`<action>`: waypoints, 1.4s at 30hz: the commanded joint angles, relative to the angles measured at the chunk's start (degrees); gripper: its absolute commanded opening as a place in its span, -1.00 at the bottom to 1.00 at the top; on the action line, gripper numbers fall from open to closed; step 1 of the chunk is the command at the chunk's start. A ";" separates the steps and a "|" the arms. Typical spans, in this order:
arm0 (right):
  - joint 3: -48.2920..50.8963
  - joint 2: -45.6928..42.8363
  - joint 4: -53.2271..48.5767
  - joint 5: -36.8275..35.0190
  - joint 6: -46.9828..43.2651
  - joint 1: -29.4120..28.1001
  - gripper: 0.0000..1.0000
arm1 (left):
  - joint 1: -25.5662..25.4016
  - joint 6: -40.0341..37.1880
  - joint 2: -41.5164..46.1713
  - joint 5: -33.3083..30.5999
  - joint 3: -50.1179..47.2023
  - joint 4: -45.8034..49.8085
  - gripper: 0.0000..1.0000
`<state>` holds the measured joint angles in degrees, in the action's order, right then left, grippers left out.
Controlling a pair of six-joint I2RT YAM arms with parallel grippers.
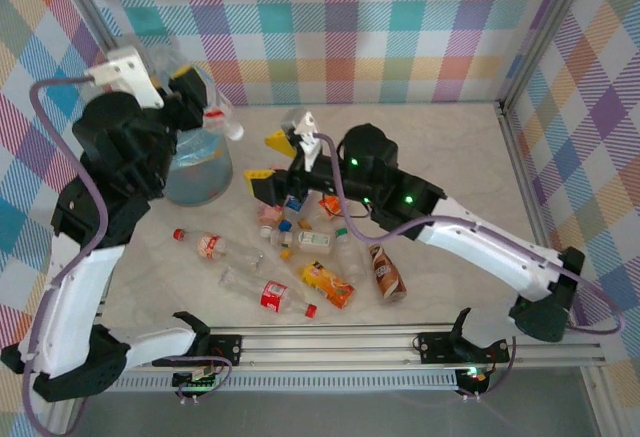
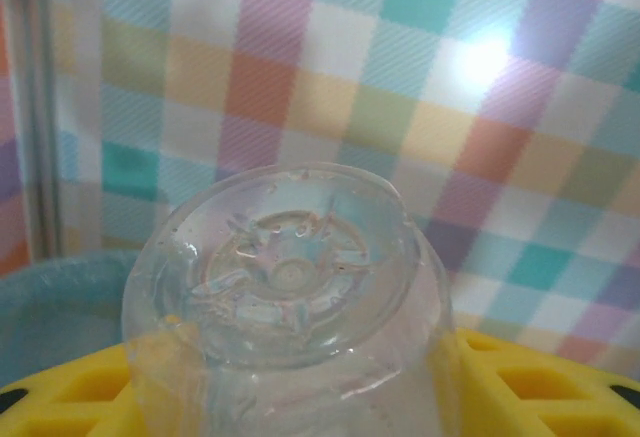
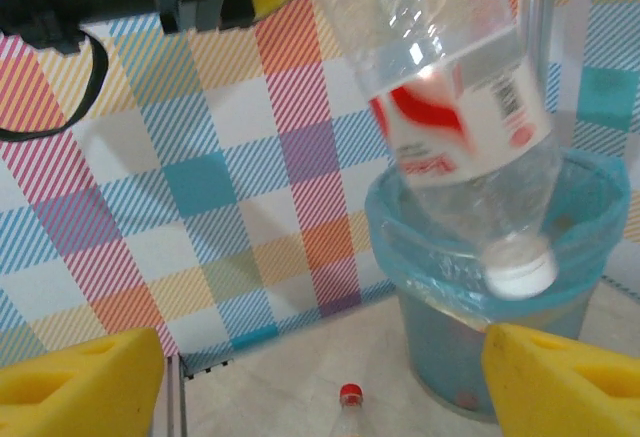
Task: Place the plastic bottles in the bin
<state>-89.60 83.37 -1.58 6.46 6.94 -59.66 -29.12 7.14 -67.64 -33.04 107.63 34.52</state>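
Left hand [image 2: 300, 392]: closed on clear bottle [image 3: 455, 127] with a red-and-white label, hanging white cap down above bin [image 1: 195, 179], far left on bench [image 1: 450, 157].
Right hand [image 3: 320, 377]: jaws apart, empty, right of bin.
Other bottles [image 1: 327, 282]: lying on the bench, near centre.

One bottle [image 1: 216, 114] hangs over the bin [image 1: 203, 183], other bottles [image 1: 314, 242] lying to its right.

A robotics lab test cell — checked cloth walls [image 1: 350, 27] on aluminium posts [image 1: 543, 37], slotted rail [image 1: 330, 342] edging the tabletop [image 1: 450, 157].
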 commanded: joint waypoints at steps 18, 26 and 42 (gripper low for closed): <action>-23.14 20.11 -10.37 2.42 13.71 -2.68 0.50 | 39.49 4.86 -17.00 26.84 3.57 -4.57 0.10; -19.32 19.29 -8.09 2.79 14.14 -5.79 0.49 | 44.29 14.05 -14.26 36.03 -18.42 -22.28 0.10; -14.02 17.62 -5.80 1.54 16.26 -6.08 0.50 | 40.71 5.07 -20.43 34.96 -28.23 -26.16 0.31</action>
<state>-103.81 103.53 -9.50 8.38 22.50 -65.63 12.97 16.95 -87.46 3.44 78.87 9.02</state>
